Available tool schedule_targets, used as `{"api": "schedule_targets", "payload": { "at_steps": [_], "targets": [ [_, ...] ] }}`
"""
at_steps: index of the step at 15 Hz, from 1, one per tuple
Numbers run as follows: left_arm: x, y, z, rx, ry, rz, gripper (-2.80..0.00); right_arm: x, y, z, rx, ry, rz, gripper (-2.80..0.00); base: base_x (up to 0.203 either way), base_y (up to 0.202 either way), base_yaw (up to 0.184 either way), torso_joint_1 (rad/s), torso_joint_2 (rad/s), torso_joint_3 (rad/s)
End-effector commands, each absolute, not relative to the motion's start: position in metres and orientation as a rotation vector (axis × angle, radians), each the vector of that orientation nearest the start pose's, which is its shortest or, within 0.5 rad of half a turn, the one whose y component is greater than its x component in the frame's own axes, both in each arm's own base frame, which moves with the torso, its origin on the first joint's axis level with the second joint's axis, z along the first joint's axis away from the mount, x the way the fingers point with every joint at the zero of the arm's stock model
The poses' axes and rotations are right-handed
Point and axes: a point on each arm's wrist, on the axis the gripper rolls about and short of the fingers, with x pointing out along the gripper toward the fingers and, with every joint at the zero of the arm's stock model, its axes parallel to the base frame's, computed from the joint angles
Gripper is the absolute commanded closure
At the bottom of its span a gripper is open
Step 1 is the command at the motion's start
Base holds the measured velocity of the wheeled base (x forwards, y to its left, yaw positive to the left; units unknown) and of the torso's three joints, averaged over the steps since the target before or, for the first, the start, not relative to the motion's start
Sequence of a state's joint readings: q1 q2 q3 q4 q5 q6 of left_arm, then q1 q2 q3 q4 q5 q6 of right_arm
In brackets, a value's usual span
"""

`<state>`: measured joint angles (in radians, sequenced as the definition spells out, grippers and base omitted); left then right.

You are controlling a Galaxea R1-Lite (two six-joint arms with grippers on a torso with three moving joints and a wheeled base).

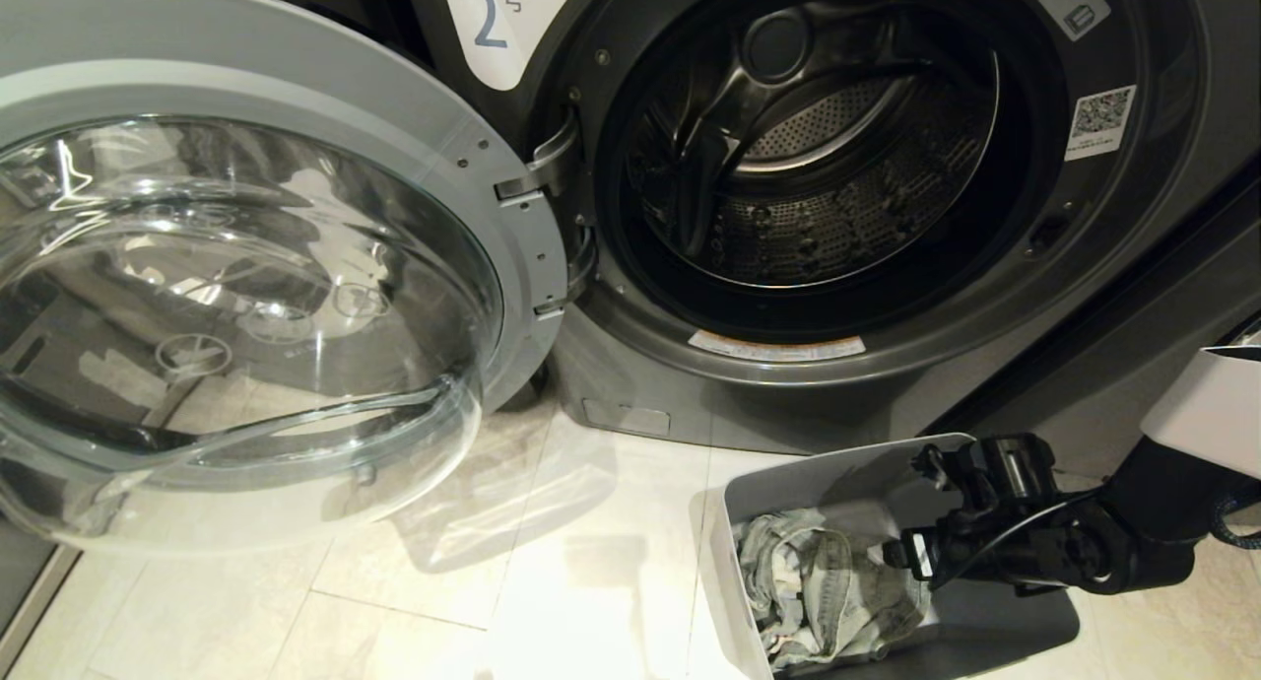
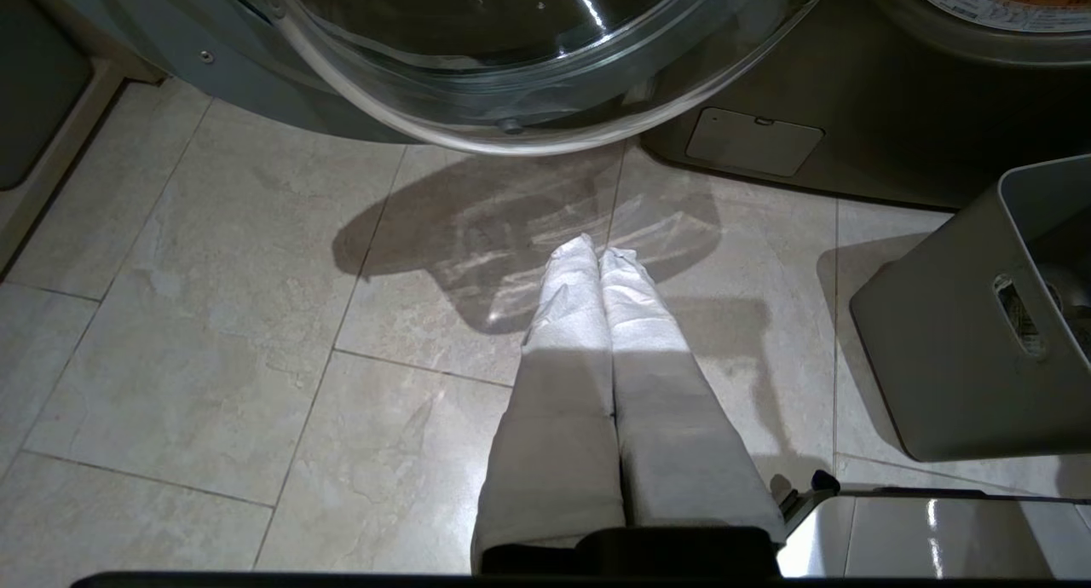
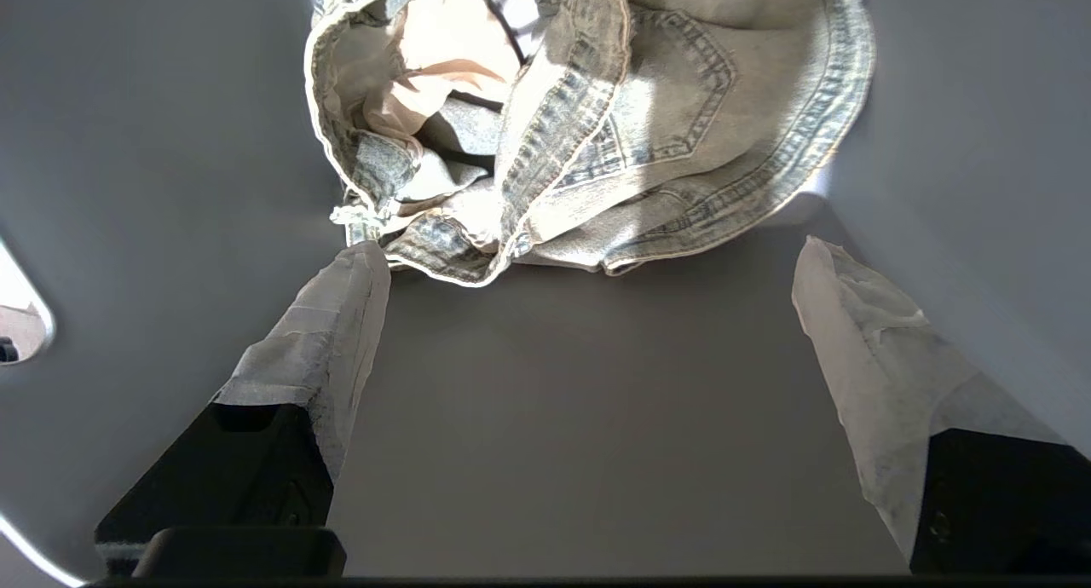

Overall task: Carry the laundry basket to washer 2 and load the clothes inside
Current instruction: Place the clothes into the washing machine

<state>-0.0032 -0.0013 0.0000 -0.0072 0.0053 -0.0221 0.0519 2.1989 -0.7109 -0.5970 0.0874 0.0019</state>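
Observation:
Washer 2 (image 1: 985,384) stands with its drum (image 1: 818,148) showing and its round glass door (image 1: 236,296) swung wide to the left. The grey laundry basket (image 1: 734,522) sits on the floor just below the drum opening, also in the left wrist view (image 2: 938,341). The clothes (image 1: 828,591), a faded denim bundle (image 3: 597,119), lie at the basket's left end. My right gripper (image 1: 921,508) is down inside the basket, open, its wrapped fingertips (image 3: 366,264) close to the denim's edge with nothing between them. My left gripper (image 2: 597,249) hangs shut and empty over the floor tiles, left of the basket.
The open door (image 2: 511,60) overhangs the floor to the left of the basket. A small access flap (image 2: 754,141) sits low on the washer's front. Pale floor tiles (image 1: 443,581) stretch in front of the machine. A slot handle (image 2: 1018,315) shows in the basket's short side.

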Motion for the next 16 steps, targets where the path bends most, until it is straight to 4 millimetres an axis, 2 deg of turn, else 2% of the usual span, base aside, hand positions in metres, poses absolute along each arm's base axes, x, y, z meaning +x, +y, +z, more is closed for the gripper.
{"api": "schedule_targets", "payload": {
  "at_steps": [1, 5, 11, 16],
  "targets": [
    [-0.023, 0.000, 0.076, -0.027, -0.006, 0.004, 0.00, 0.331, 0.019, -0.017, 0.020, 0.911, 0.134, -2.80, 0.000, 0.000, 0.000, 0.000, 0.00, 0.000],
    [-0.023, 0.000, 0.076, -0.025, -0.006, 0.003, 0.00, 0.335, 0.020, -0.046, 0.020, 0.874, 0.134, -2.80, 0.000, 0.000, 0.000, 0.000, 0.00, 0.000],
    [-0.023, 0.000, 0.076, -0.025, -0.006, 0.003, 0.00, 0.337, 0.018, -0.061, 0.047, 0.887, 0.146, -2.80, 0.000, 0.000, 0.000, 0.000, 0.00, 0.000],
    [-0.023, 0.000, 0.076, -0.025, -0.006, 0.003, 0.00, 0.338, 0.018, -0.062, 0.041, 0.884, 0.162, -2.80, 0.000, 0.000, 0.000, 0.000, 0.00, 0.000]
  ]
}}
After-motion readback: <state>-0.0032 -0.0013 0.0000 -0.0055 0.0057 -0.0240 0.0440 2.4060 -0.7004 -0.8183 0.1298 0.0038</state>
